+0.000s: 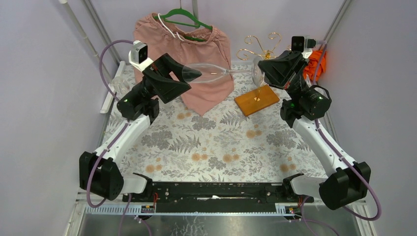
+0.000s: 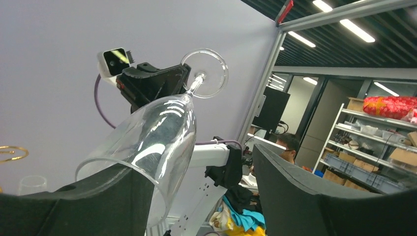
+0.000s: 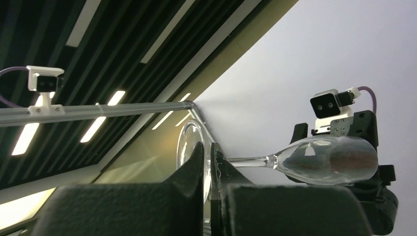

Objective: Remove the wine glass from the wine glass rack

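The right gripper is clamped edge-on over the foot of the wine glass, holding it level and apparently free of the wine glass rack just beside those jaws; beyond the stem, the bowl's wall lies between the parted jaws of the left gripper, one finger inside the bowl and the other standing clear of it, probably ready to steady it.

The clear wine glass lies horizontal in mid-air, its foot beside the gold-wire wine glass rack, which stands upright on its wooden base near the worktop's far edge.
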Controlling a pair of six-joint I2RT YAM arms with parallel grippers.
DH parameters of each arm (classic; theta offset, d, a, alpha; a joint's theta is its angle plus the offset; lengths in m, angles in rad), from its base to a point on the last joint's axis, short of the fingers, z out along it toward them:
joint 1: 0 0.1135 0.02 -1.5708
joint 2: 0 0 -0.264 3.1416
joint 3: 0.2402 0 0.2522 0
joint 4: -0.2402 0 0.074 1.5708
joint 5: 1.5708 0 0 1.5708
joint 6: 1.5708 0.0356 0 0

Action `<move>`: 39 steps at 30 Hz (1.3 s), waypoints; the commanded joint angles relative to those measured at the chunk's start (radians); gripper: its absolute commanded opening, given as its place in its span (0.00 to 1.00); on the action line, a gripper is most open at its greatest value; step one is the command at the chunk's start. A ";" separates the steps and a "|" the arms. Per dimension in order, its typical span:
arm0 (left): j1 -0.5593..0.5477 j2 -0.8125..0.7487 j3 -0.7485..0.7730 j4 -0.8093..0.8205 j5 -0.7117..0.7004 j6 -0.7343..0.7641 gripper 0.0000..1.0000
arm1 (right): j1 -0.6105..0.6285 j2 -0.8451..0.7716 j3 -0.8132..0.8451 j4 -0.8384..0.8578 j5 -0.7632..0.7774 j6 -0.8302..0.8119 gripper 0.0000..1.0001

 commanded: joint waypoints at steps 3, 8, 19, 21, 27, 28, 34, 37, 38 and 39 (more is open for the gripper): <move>-0.014 -0.057 -0.004 0.065 -0.009 0.009 0.63 | 0.050 0.012 -0.015 0.060 -0.023 -0.012 0.00; -0.015 -0.068 -0.009 0.008 -0.009 0.039 0.42 | 0.071 -0.011 -0.040 -0.001 -0.041 -0.052 0.00; -0.015 -0.164 -0.023 -0.279 -0.051 0.220 0.00 | 0.085 -0.011 -0.049 -0.030 -0.051 -0.075 0.00; -0.015 -0.199 -0.028 -0.369 -0.078 0.277 0.00 | 0.087 -0.019 -0.046 -0.045 -0.053 -0.087 0.02; -0.015 -0.283 -0.026 -0.562 -0.138 0.384 0.00 | 0.087 -0.062 -0.043 -0.106 -0.055 -0.145 0.37; -0.014 -0.291 -0.024 -0.578 -0.142 0.392 0.00 | 0.087 -0.067 -0.042 -0.121 -0.054 -0.151 0.46; -0.015 -0.330 -0.007 -0.648 -0.159 0.411 0.00 | 0.087 -0.111 -0.046 -0.186 -0.052 -0.204 0.79; -0.015 -0.379 0.040 -0.852 -0.204 0.525 0.00 | 0.087 -0.151 -0.070 -0.278 -0.031 -0.257 0.88; -0.015 -0.397 0.080 -0.956 -0.235 0.580 0.00 | 0.087 -0.167 -0.079 -0.324 -0.022 -0.284 0.89; -0.015 -0.412 0.117 -1.059 -0.273 0.635 0.00 | 0.087 -0.190 -0.089 -0.379 -0.009 -0.319 0.90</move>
